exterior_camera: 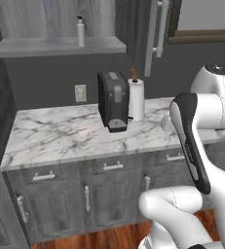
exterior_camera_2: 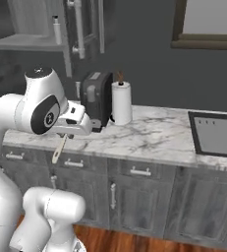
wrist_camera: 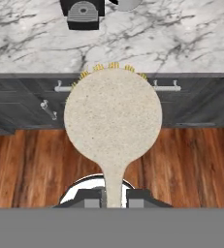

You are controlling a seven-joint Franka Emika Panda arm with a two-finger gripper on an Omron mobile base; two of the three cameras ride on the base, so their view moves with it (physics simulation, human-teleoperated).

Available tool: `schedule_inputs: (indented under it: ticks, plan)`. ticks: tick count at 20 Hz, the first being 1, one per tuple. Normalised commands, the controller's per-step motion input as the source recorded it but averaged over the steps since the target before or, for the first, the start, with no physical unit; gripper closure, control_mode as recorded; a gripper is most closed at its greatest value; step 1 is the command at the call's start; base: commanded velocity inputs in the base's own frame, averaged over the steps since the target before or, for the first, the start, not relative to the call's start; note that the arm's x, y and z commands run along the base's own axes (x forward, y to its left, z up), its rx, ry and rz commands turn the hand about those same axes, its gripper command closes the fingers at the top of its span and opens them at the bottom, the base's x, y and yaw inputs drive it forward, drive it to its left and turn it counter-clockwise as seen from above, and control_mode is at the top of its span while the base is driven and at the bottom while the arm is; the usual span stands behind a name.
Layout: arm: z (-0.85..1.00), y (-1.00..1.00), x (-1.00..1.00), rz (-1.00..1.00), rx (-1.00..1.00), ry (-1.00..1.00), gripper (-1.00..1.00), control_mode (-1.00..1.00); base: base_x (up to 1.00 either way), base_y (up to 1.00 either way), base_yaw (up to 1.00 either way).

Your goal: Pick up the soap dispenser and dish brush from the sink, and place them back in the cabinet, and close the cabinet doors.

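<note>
A home kitchen: a marble counter (exterior_camera: 75, 133) runs across mid-frame, grey drawers (exterior_camera: 111, 168) beneath it, wood floor (wrist_camera: 31, 164) along the bottom. A coffee machine (exterior_camera: 113, 101) and paper towel roll (exterior_camera: 136, 98) stand mid-counter. Upper left, an open cabinet (exterior_camera: 60, 46); far right, a black sink (exterior_camera_2: 217, 133).
</note>
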Motion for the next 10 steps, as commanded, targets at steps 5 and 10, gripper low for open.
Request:
schedule_inputs:
  ticks: [5, 10]
  plan:
    - [0.0, 0.0, 0.0, 0.0, 0.0, 0.0, 1.0, 1.0, 0.0, 0.85, 0.0]
    - [0.0, 0.0, 0.0, 0.0, 0.0, 0.0, 1.0, 1.0, 0.0, 0.78, 0.0]
